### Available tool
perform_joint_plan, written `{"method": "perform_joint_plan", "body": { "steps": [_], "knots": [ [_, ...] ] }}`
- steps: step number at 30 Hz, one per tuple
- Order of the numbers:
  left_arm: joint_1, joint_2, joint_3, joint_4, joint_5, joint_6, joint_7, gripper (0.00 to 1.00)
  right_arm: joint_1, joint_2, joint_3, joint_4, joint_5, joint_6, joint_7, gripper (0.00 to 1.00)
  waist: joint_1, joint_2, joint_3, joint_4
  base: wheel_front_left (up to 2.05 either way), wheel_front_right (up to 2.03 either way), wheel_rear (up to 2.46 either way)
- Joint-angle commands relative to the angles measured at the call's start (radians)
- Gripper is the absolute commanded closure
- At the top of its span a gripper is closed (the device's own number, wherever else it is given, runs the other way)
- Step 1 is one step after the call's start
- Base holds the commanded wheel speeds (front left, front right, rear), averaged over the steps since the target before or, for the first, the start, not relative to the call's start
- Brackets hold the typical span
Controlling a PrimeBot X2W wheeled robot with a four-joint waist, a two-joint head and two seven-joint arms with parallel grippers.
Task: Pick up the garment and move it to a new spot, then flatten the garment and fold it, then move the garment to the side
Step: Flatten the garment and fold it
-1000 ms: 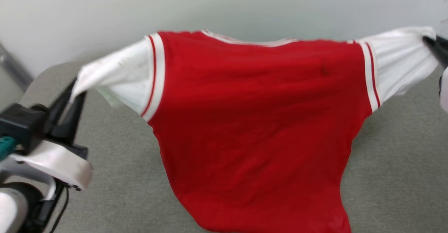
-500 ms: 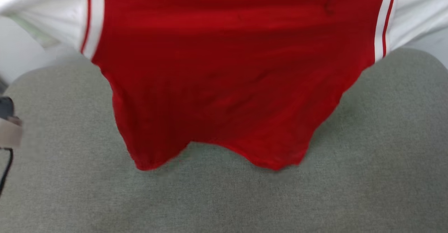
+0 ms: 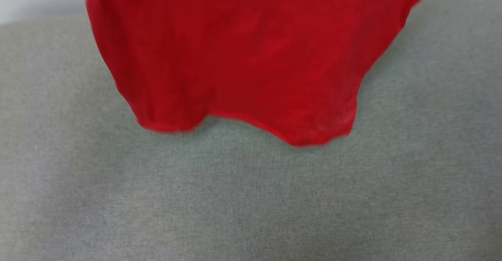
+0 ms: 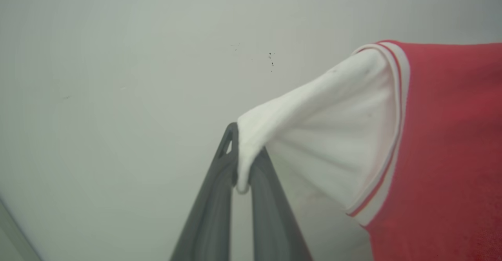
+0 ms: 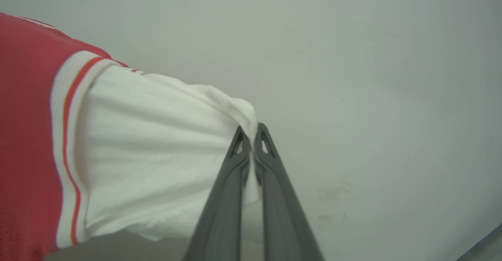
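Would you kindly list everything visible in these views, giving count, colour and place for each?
red jersey T-shirt: one, bright red with white sleeves and red-and-white stripe trim, hanging spread between the two claws, hem over the grey surface.
fabric-covered surface: one, grey, below the shirt, across the lower head view.
wall: one, pale grey-white, behind the shirt.
left claw: one, dark grey, shut on the tip of a white sleeve.
right claw: one, dark grey, shut on the tip of the other white sleeve.
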Motion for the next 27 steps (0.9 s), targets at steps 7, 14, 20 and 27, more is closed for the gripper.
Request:
{"method": "perform_joint_plan", "body": {
  "steps": [7, 14, 20, 27],
  "knots": [
    [-0.473, -0.181, -0.123, 0.340, 0.105, -0.095, -0.042, 1.00, -0.276, 0.015, 0.053, 0.167, -0.085, -0.001, -0.052, 1.00, -0.0001, 0.0000, 0.245, 0.046, 0.00, 0.00, 0.00],
    [-0.719, -0.260, -0.146, 0.558, 0.157, -0.138, -0.119, 1.00, -0.467, 0.034, 0.064, 0.303, -0.162, -0.001, -0.113, 1.00, -0.0001, 0.0000, 0.336, 0.062, 0.00, 0.00, 0.00],
    [-0.854, -0.319, -0.172, 0.729, 0.187, -0.176, -0.208, 1.00, -0.604, 0.050, 0.067, 0.425, -0.235, -0.001, -0.191, 1.00, -0.0001, 0.0000, 0.396, 0.081, 0.00, 0.00, 0.00],
    [-0.790, -0.399, -0.200, 0.864, 0.179, -0.203, -0.339, 1.00, -0.575, 0.078, 0.063, 0.550, -0.304, -0.001, -0.308, 1.00, -0.0001, 0.0000, 0.391, 0.098, 0.00, 0.00, 0.00]
  ]
}}
